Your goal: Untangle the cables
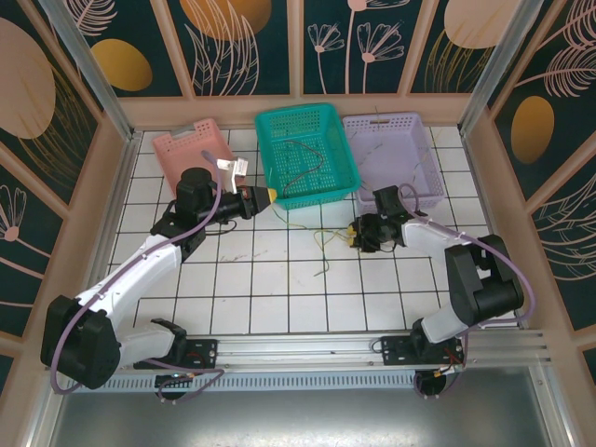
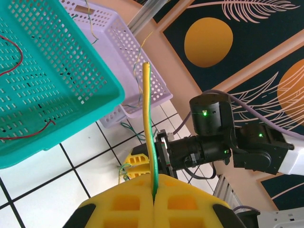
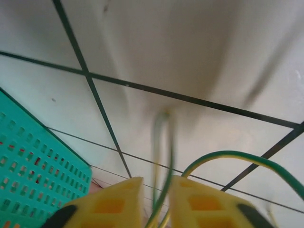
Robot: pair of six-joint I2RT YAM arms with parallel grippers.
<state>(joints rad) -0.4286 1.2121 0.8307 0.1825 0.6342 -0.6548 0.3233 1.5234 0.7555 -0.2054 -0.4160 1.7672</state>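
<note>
Thin insulated cables lie on the white tiled table between the grippers, before the teal perforated plastic basket.
Left gripper clamps a yellow-and-green wire, which juts straight along the fingers, free end toward the lilac plastic basket (likely light, springy, slick; take it near an end). Right gripper: narrow gap, wire loop threaded through, pinch undetermined.

We see the yellow-green cable sheathed in smooth, slightly glossy plastic. The left fingers look like matt moulded plastic. The teal basket, pink basket and lilac basket are perforated plastic with a soft sheen. The tabletop is smooth white tile; its near rail is brushed metal.
</note>
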